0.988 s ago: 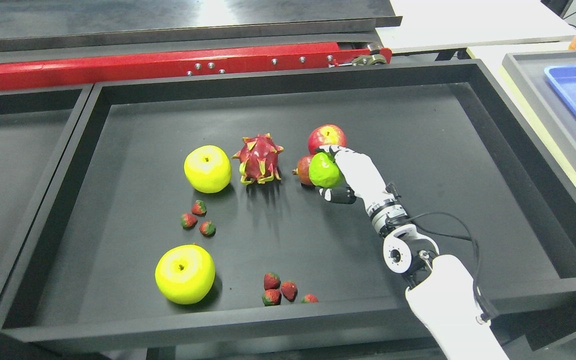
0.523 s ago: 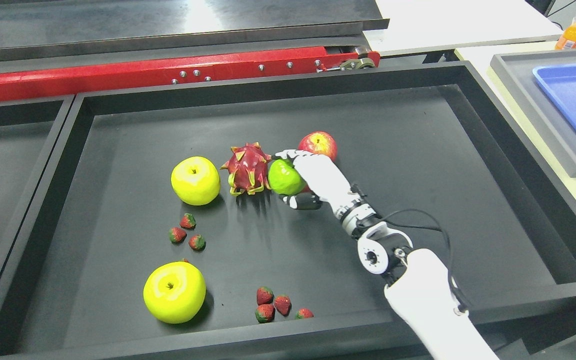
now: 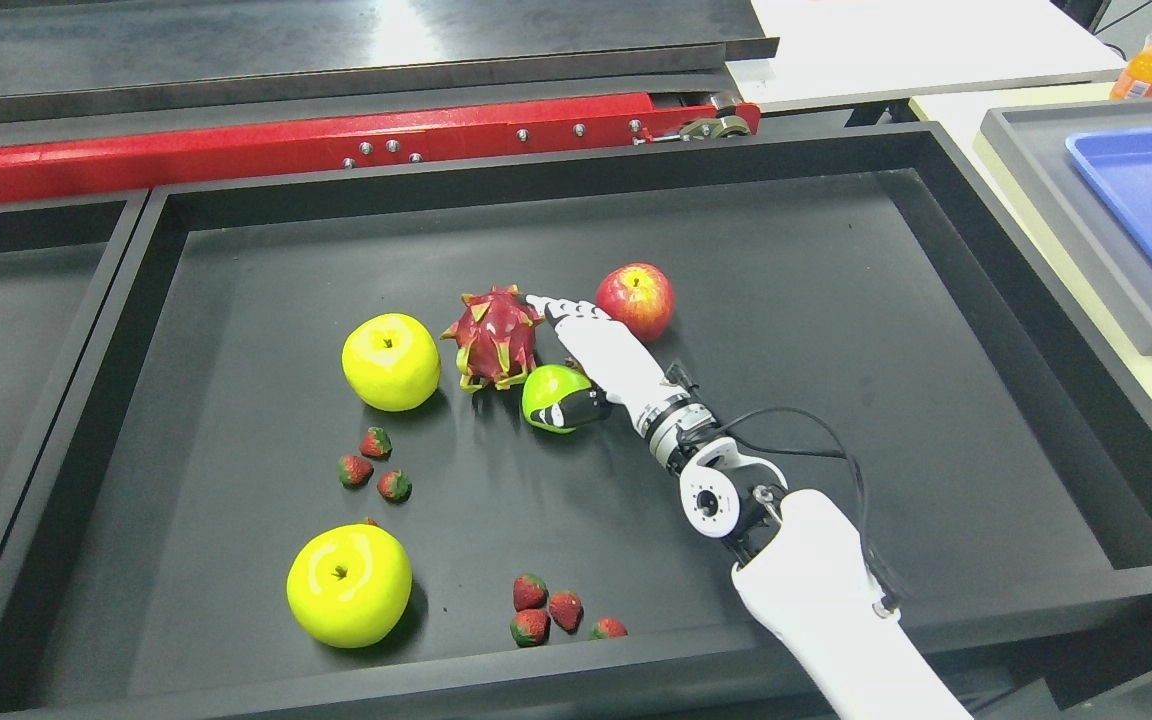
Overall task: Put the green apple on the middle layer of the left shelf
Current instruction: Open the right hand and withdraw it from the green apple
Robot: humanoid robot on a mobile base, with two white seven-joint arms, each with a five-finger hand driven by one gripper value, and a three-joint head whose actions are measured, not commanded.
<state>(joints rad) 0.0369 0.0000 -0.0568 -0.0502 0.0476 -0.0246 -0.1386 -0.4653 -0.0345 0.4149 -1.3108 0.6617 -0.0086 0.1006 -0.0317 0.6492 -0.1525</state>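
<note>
The green apple has slipped down from the right hand, whose fingers now stretch open with just the thumb touching it, so the grasp looks lost.

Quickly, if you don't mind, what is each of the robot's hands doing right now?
Left hand: not in view.
Right hand: fingers stretched out flat, thumb resting against the green apple; whether it grips the apple cannot be told.

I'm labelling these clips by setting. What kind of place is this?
Probably a robotics lab mocked up as a produce shelf: black shelf tray holding toy-like fruit such as a dragon fruit, a red metal rail, and neighbouring worktables.
</note>
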